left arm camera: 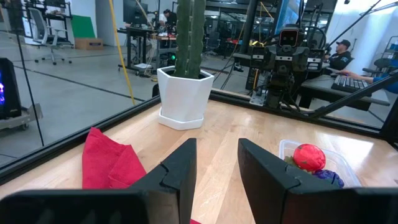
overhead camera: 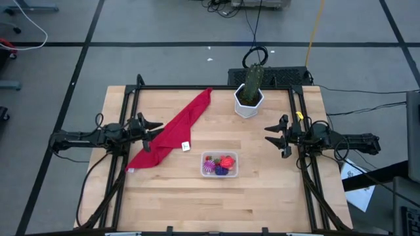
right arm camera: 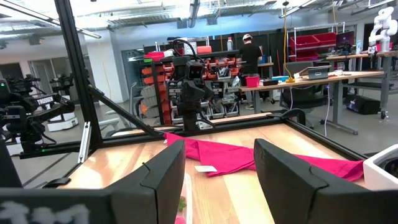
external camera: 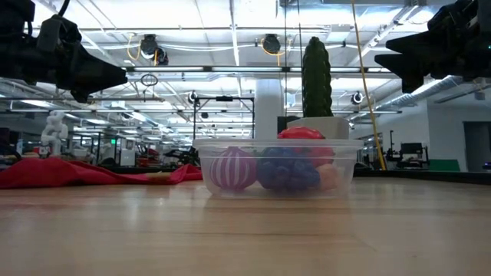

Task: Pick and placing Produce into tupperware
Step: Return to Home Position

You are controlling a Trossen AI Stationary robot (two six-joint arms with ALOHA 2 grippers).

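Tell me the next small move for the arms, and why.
Probably just settle both arms into their home pose. All the produce in view sits inside the tupperware. The left gripper and right gripper hang open and empty on opposite sides, well apart from it, so nothing seems left to pick.

Clear glossy plastic tupperware [external camera: 230, 143]; smooth wooden table [overhead camera: 275, 196]; matt cloth [overhead camera: 177, 131]
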